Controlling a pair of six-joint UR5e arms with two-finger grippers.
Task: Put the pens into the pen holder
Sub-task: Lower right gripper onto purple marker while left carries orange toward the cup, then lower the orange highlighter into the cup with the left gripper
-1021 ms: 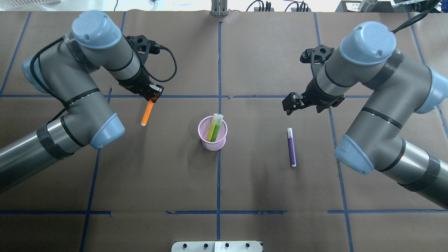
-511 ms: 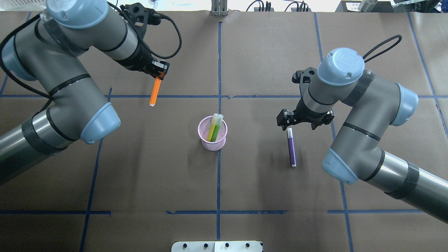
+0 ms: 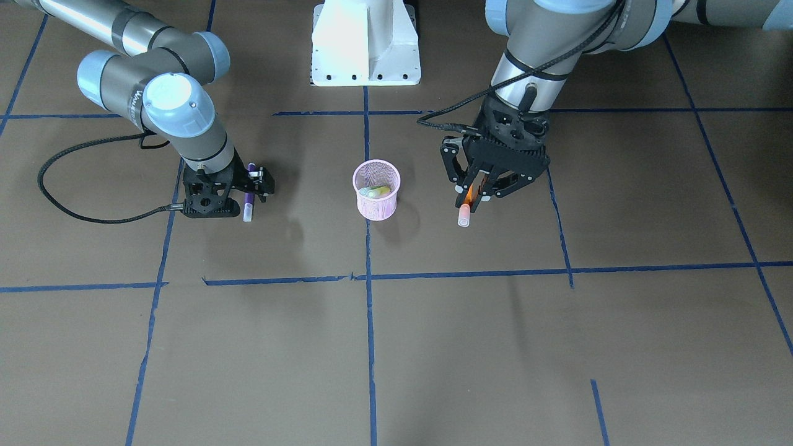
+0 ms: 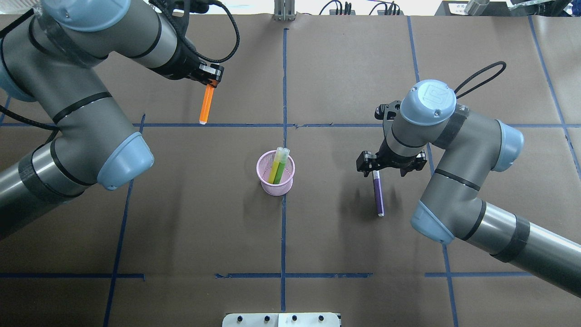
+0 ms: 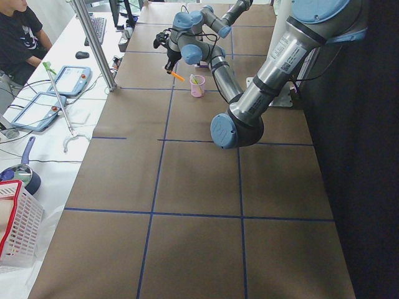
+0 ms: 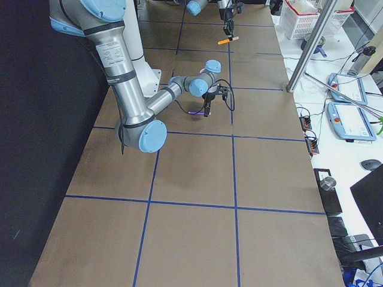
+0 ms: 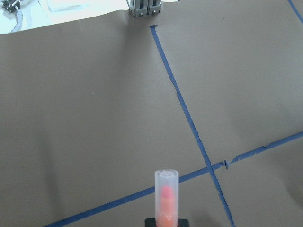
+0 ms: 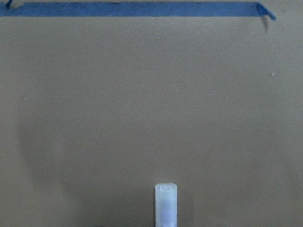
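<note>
Blue tape lines [image 4: 283, 236] cross the brown-papered table [image 4: 354, 254], and beside it a white bench [image 5: 47, 146] holds two tablets [image 5: 70, 79], a pan [image 5: 24, 179] and a red-rimmed basket [image 5: 25, 232] near a seated person [image 5: 19, 36].

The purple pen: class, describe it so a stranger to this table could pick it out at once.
Find the pink mesh cup in the middle of the brown table. In the overhead view, the purple pen lies flat to its right, cap end at the right tool. It alone is purple and lying down: the orange pen hangs from the left tool, and two pens stand in the cup.
</note>
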